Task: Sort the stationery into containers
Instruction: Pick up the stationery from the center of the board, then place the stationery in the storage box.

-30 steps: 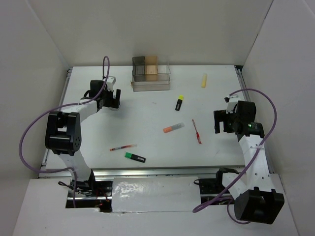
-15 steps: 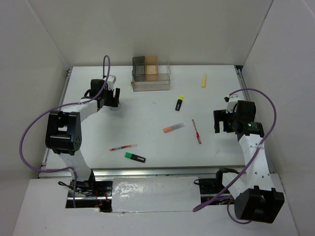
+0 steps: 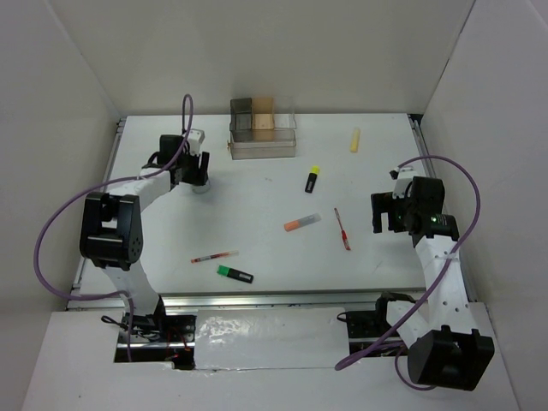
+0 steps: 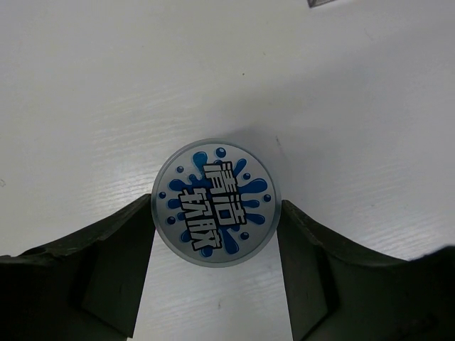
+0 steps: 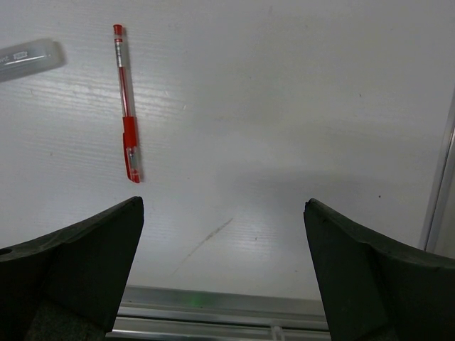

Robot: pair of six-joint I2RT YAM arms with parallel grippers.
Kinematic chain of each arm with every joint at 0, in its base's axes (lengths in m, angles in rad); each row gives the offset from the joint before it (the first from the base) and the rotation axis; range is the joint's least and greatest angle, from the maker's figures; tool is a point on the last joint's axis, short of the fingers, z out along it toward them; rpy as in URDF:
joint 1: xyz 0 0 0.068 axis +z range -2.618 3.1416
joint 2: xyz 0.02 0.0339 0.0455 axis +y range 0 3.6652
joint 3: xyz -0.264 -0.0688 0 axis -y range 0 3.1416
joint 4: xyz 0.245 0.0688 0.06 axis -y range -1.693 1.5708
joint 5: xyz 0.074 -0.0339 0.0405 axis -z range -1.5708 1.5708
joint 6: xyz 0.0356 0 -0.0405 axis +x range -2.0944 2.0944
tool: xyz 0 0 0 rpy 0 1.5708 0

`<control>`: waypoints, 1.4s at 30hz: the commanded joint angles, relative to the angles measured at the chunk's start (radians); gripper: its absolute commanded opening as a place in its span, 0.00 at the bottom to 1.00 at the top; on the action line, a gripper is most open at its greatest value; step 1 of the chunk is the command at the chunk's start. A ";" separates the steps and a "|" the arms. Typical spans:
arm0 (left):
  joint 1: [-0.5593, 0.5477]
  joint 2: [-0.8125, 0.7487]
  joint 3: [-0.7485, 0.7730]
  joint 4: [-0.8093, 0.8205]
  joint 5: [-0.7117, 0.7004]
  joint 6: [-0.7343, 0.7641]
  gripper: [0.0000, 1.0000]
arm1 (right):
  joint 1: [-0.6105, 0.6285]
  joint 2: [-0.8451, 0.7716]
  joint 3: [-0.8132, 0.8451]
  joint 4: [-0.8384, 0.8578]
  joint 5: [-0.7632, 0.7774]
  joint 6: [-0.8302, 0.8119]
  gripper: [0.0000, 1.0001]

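The round blue-grey tin with a blue splash label lies on the white table between my left gripper's two fingers, which touch its sides. In the top view the left gripper is left of the clear organiser. My right gripper is open and empty above bare table, right of a red pen. The top view shows the right gripper, that red pen, the orange marker, a yellow-ended highlighter, a pale yellow stick, a second red pen and a green-ended highlighter.
The organiser's dark grey and brown rear compartments stand at the back of the table. White walls enclose the table on three sides. A metal rail runs along the table edge under the right gripper.
My left gripper has shifted slightly to the right and back at the tin. The right arm and the loose items have not moved.
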 commanded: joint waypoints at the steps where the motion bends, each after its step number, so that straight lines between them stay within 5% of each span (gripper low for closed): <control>1: -0.012 -0.030 0.112 -0.042 0.041 0.008 0.30 | -0.004 -0.018 -0.005 0.048 -0.009 0.003 1.00; 7: -0.034 0.019 0.416 -0.195 0.075 -0.018 0.17 | -0.003 -0.001 0.000 0.045 -0.042 0.026 1.00; 15: -0.103 0.178 0.760 -0.174 0.017 -0.051 0.11 | 0.000 0.040 0.009 0.063 -0.056 0.044 1.00; 29: -0.140 0.456 0.936 0.168 -0.008 -0.127 0.03 | 0.005 0.128 0.125 0.002 -0.079 0.055 1.00; 42: -0.141 0.587 1.011 0.213 -0.049 -0.097 0.01 | 0.006 0.160 0.125 0.019 -0.079 0.049 1.00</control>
